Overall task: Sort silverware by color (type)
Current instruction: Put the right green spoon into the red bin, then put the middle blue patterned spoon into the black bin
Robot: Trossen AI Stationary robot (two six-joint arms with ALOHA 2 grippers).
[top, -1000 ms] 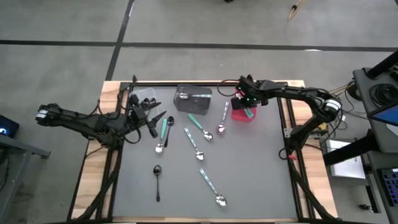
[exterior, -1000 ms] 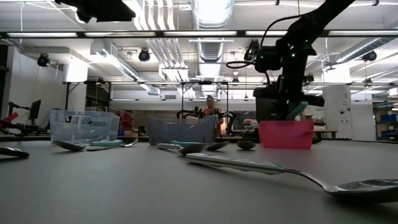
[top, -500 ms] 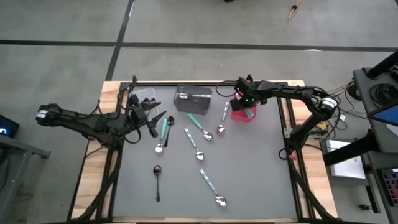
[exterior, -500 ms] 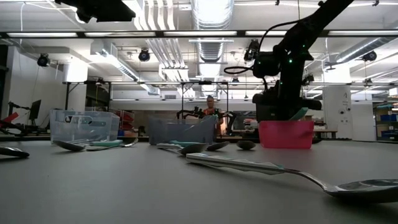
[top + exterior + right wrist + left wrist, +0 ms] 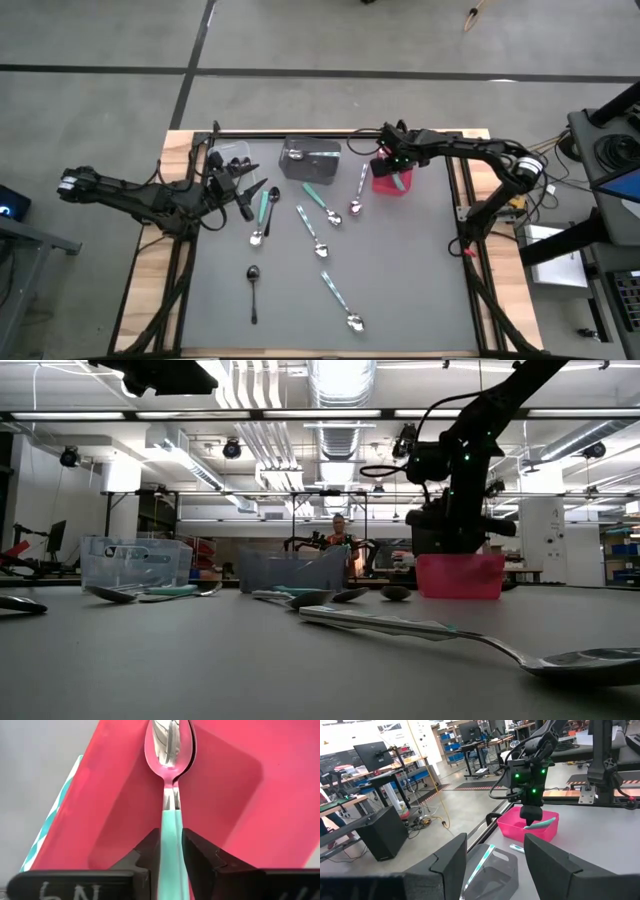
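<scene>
Two arms work over a grey table (image 5: pixel 400 290). The left gripper (image 5: pixel 243 185) hovers by the clear bin (image 5: pixel 232 152) at the table's far left, its fingers (image 5: pixel 451 862) standing apart with nothing between them. Loose spoons lie across the middle: a black spoon (image 5: pixel 253 290), several teal-handled spoons (image 5: pixel 340 298), and a grey bin (image 5: pixel 309 159) behind them. At the right, the right gripper (image 5: pixel 396 166) hangs in the red bin (image 5: pixel 384 187), a teal-handled spoon (image 5: pixel 170 795) between its fingers (image 5: pixel 200 855), bowl down inside the bin; I cannot tell whether they clamp it.
</scene>
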